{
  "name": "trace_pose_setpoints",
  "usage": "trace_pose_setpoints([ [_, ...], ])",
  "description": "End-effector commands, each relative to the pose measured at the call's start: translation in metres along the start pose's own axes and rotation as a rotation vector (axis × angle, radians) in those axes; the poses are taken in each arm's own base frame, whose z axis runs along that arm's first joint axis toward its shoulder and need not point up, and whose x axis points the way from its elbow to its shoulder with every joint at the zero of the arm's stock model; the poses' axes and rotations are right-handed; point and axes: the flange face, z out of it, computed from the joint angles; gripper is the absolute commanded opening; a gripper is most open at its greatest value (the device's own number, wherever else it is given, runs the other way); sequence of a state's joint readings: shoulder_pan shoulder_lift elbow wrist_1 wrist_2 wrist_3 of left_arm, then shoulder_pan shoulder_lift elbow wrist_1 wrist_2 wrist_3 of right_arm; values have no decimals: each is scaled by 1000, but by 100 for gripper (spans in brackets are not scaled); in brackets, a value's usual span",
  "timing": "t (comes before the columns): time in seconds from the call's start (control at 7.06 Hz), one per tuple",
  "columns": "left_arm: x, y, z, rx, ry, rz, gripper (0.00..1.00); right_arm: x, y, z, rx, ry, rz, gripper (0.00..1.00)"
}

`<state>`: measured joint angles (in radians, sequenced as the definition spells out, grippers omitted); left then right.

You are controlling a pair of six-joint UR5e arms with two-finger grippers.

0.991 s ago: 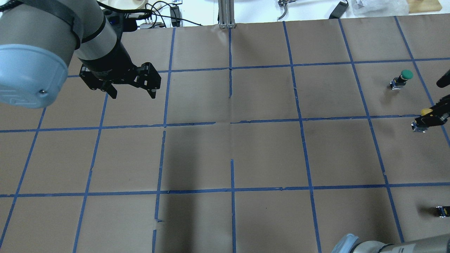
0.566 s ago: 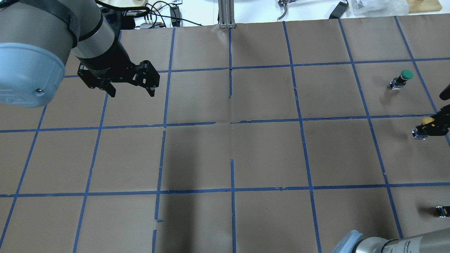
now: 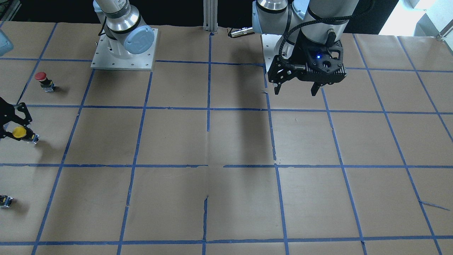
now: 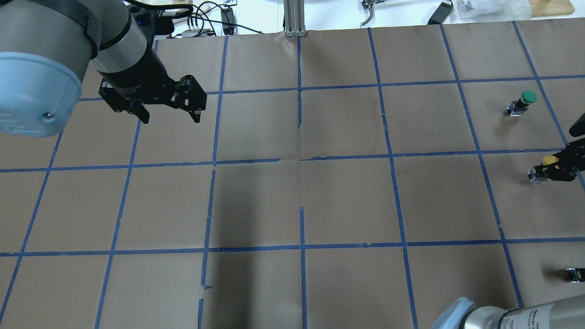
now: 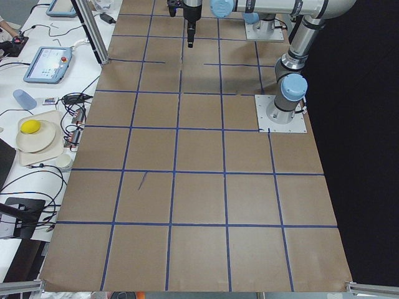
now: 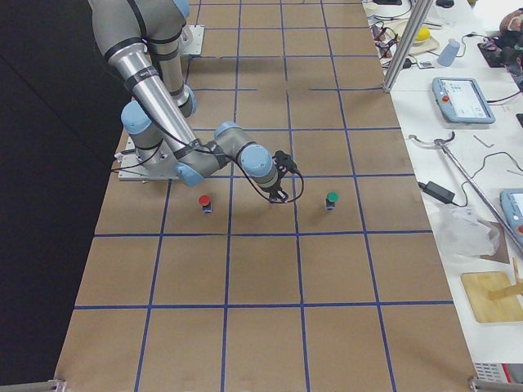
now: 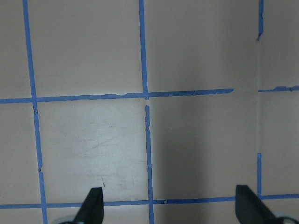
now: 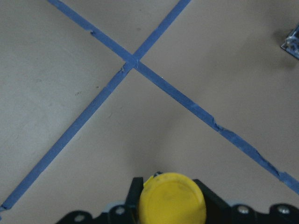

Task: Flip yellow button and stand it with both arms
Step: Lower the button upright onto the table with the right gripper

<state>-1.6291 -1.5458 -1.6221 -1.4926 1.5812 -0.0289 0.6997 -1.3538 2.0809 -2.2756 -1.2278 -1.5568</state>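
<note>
The yellow button (image 4: pixel 549 160) has a round yellow cap on a black body with a silvery base. My right gripper (image 4: pixel 548 172) is shut on its body at the table's far right edge, just above the paper. It also shows at the left edge of the front view (image 3: pixel 18 132), in the right gripper (image 3: pixel 16 126). In the right wrist view the cap (image 8: pixel 172 203) faces the camera between the fingers. My left gripper (image 4: pixel 171 119) is open and empty, hanging over the far left squares, far from the button. It also shows in the front view (image 3: pixel 295 92) and the left wrist view (image 7: pixel 169 207).
A green-capped button (image 4: pixel 525 99) stands beyond the yellow one. A red-capped button (image 3: pixel 41 79) stands on its robot side. Its base shows at the right edge of the top view. Brown paper with a blue tape grid (image 4: pixel 301 160) covers the table. The right arm's base (image 3: pixel 124 46) is bolted down.
My right gripper has carried the yellow button a little leftward and toward the robot. My left gripper has drifted slightly away from the robot, still open.
</note>
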Motion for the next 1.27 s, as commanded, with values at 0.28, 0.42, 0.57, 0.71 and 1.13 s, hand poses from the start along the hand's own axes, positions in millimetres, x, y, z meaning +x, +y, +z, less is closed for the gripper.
trace_pose_setpoints([
  [0.28, 0, 3, 1, -3, -2, 1, 100, -7, 20, 6, 9, 61, 17, 20],
  [0.42, -1, 4, 2, -4, -5, 1, 100, -7, 20, 6, 11, 61, 17, 42],
  [0.57, 0, 5, 1, -3, 0, 1, 100, -7, 18, 7, 27, 54, 21, 76],
  [0.71, 0, 5, 1, -3, 0, 1, 100, -7, 19, 8, 28, 52, 24, 89],
  [1.13, 0, 5, 1, -3, 1, 1, 100, -6, 18, 2, 18, 60, 67, 98],
])
